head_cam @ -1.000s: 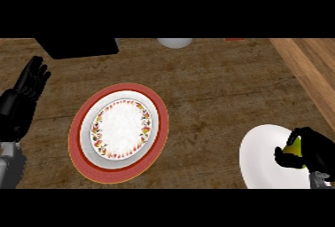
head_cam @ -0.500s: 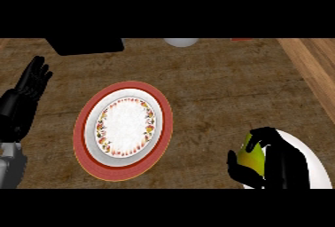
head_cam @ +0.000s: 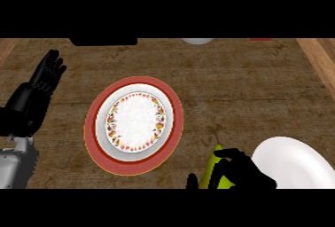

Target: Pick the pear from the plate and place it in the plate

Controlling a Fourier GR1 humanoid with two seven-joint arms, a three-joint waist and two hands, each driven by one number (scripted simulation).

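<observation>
**Pear held off the white plate, beside the red-rimmed one**

Head view: the robot's right hand (head_cam: 241,170) comes in at the lower edge with its black fingers curled round the yellow-green pear (head_cam: 216,170), whose narrow end points up and away from the robot (only a strip of the fruit shows past the fingers). The pear sits over the brown wood-grain worktop (head_cam: 229,84), between the two plates: the plain white round plate (head_cam: 294,162) lies just to its right, and the red-rimmed round plate with a white centre and a ring of small coloured marks (head_cam: 134,124) lies to its left, apart from the hand. The left hand (head_cam: 36,95) rests at the view's left edge, fingers straight and pointing up, holding nothing. At the top edge a dark block (head_cam: 103,41) and a pale round object (head_cam: 196,41) are cut off.
</observation>
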